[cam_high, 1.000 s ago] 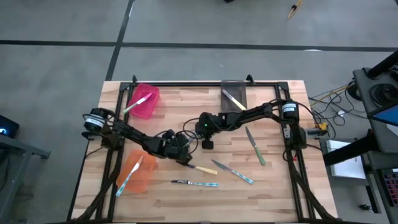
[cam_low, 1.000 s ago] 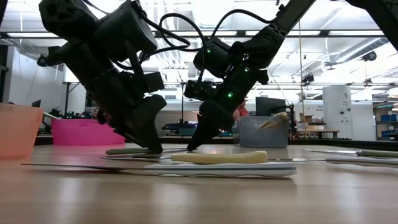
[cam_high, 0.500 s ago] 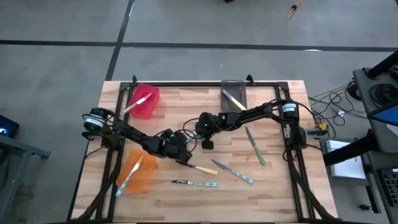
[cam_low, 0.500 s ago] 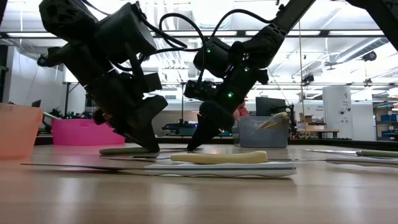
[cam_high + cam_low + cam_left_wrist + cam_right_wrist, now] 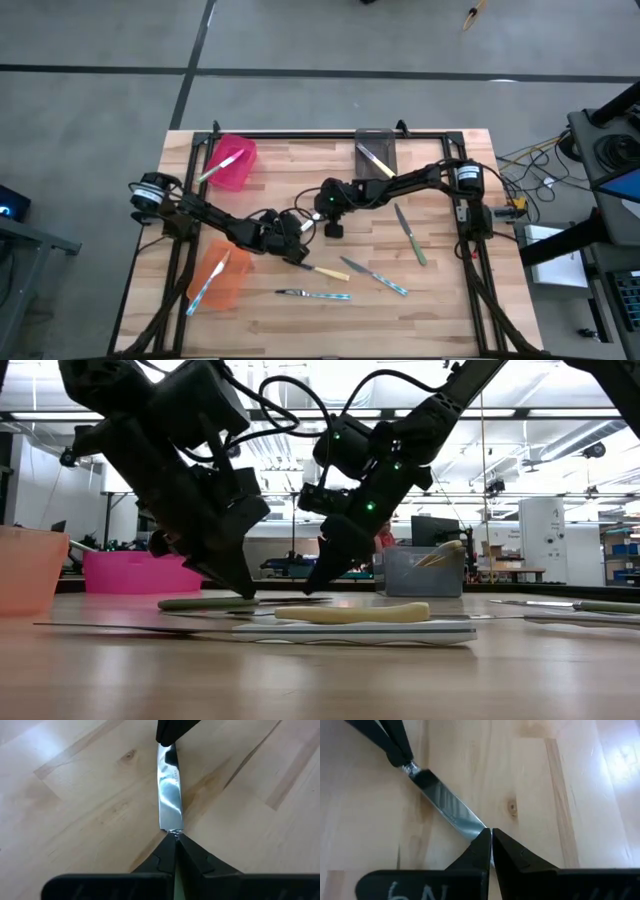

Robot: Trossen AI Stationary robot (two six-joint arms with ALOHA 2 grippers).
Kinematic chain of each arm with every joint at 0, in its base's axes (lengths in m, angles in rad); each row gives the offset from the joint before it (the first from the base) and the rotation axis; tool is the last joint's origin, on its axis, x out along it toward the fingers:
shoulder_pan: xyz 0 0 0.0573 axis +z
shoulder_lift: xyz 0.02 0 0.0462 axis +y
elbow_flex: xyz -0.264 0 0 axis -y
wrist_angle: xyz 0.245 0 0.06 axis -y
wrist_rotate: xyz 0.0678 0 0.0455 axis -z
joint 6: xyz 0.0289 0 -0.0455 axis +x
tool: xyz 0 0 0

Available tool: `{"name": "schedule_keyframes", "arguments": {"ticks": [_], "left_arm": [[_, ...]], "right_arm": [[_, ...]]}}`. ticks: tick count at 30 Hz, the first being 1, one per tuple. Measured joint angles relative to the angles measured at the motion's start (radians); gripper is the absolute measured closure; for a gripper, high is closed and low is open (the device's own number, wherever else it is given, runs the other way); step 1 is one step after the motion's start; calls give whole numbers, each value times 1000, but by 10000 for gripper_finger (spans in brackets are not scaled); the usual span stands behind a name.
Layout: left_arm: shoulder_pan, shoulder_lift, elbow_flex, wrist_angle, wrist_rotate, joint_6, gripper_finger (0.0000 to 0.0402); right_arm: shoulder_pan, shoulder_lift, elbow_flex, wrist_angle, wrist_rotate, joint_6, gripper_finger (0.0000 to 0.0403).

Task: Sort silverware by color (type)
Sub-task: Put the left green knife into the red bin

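Observation:
A green-handled knife (image 5: 205, 602) lies on the table's middle, its silver blade (image 5: 169, 795) running from my left gripper (image 5: 243, 593) to my right gripper (image 5: 312, 589). My left gripper (image 5: 296, 243) is shut on it where blade meets handle. My right gripper (image 5: 333, 231) is shut at the blade's tip. Loose silverware rests flat nearer the front: a yellow-handled knife (image 5: 328, 271), two light-blue-handled ones (image 5: 380, 278) (image 5: 316, 294), and a green-handled one (image 5: 411, 237) to the right. My left gripper pinches the knife between its two fingertips at the blade's handle end (image 5: 172, 831). The fingers slant down from the table's left, along the knife. The green handle lies on the wood behind them. My right gripper has its shut fingertips (image 5: 481, 839) at the blade's tip (image 5: 472, 826), slanting down from the right. I cannot tell whether they touch the blade.
A pink bin (image 5: 233, 163) at the far left, an orange bin (image 5: 222, 278) at the near left and a grey bin (image 5: 376, 150) at the far middle each hold silverware. Black rails (image 5: 470, 250) run along the table's sides.
My left gripper has shut on the green-handled knife where blade meets handle. Both grippers have risen slightly. The knife's handle stays on the table.

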Motion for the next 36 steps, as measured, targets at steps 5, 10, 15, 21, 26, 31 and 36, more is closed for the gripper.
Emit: {"name": "schedule_keyframes", "arguments": {"ticks": [5,10,15,21,26,31,36], "left_arm": [[-7,-4,0,1,2,-2,398],[-8,-18,0,-1,3,7,399],[-8,-32,0,-11,2,9,400],[-13,-49,0,-17,17,55,401],[-14,-86,0,-14,20,102,401],[-14,-113,1,-28,36,132,401],[-14,-115,-1,-38,35,142,402]], "right_arm": [[2,-7,0,-2,0,3,394],[3,-8,0,-3,-12,3,394],[3,-11,0,-5,-62,3,394],[3,-35,0,-31,-135,4,394],[7,-36,0,-50,-166,3,394],[8,-36,0,-62,-168,3,394],[7,-36,0,-81,-168,0,394]]}}
